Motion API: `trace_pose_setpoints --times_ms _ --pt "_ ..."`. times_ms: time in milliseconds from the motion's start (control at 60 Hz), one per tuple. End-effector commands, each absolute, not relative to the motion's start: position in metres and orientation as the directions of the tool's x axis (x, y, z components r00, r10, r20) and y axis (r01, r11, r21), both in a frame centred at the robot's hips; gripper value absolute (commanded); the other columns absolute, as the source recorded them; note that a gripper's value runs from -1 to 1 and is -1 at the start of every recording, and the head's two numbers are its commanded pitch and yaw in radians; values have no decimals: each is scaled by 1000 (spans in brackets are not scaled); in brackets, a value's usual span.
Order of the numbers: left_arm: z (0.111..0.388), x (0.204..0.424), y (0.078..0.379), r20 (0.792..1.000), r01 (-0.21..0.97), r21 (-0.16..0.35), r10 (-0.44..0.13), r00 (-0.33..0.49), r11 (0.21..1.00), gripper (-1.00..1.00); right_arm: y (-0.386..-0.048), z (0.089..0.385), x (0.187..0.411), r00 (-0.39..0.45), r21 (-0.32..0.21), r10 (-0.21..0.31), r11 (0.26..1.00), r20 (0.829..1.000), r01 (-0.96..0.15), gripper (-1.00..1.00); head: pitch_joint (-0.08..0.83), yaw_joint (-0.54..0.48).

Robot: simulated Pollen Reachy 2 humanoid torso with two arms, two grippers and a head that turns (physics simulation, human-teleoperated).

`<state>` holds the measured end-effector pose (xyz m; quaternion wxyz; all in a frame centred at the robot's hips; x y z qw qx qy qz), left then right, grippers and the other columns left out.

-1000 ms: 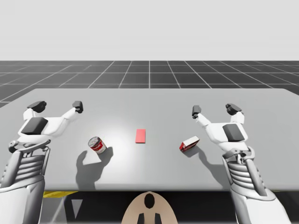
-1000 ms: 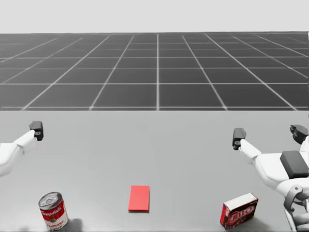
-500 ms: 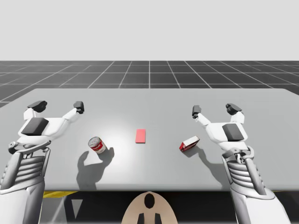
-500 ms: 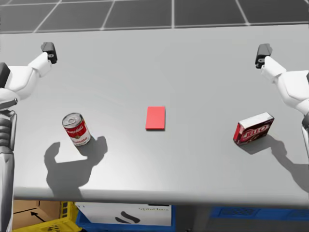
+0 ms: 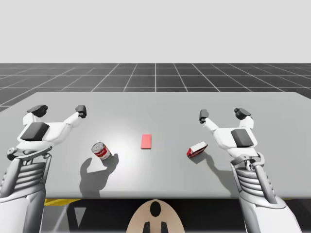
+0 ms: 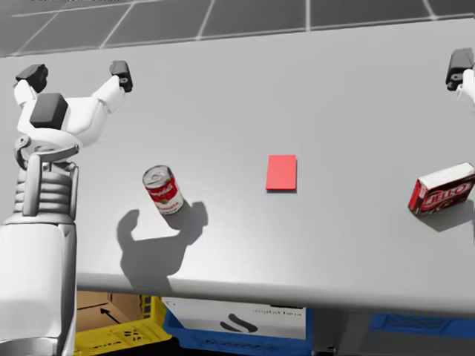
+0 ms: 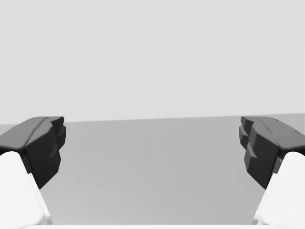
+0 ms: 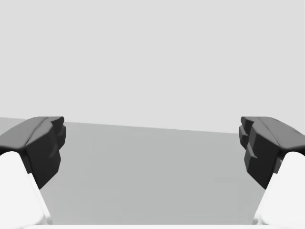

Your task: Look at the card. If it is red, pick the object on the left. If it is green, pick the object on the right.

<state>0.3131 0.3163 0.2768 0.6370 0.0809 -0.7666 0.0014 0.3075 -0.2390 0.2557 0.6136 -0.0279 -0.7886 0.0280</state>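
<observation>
The red card (image 5: 146, 141) lay at the middle of the desk (image 5: 155, 104), the can (image 5: 101, 151) toward its left edge, the red box (image 5: 197, 149) toward its right. My left claw (image 5: 59, 110) and right claw (image 5: 223, 114) hovered released, grasping nothing.

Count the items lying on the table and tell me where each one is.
3. A red-and-white can sits left of centre, a red card lies flat in the middle, and a red box sits right of centre. Nothing looks hidden.
</observation>
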Motion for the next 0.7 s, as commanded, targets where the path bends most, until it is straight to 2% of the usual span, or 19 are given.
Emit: trace_pose_setpoints --times_ms 17,250,483,533,583,700 --pt "276 314 317 978 -130 100 -122 -171 986 -1000 -238 256 307 -244 -76 74 997 967 4 -1000 698 279" --pt "276 315 317 980 -127 89 -110 -166 988 -1000 -238 254 307 -234 -72 68 997 970 -6 -1000 705 403" --pt "283 307 312 984 -88 69 -83 -159 994 -1000 -238 253 308 -227 -67 64 998 972 -7 -1000 702 426" --pt "289 297 308 990 -57 46 -53 -131 997 -1000 -238 252 308 -224 -65 62 998 973 -6 -1000 699 421" --pt "295 287 305 997 -25 2 -4 -78 1000 -1000 -237 252 308 -222 -65 62 998 973 -6 -1000 695 417" --pt "303 257 295 1000 25 14 -14 -12 1000 -1000 -236 251 308 -219 -72 69 997 973 -6 -1000 691 420"
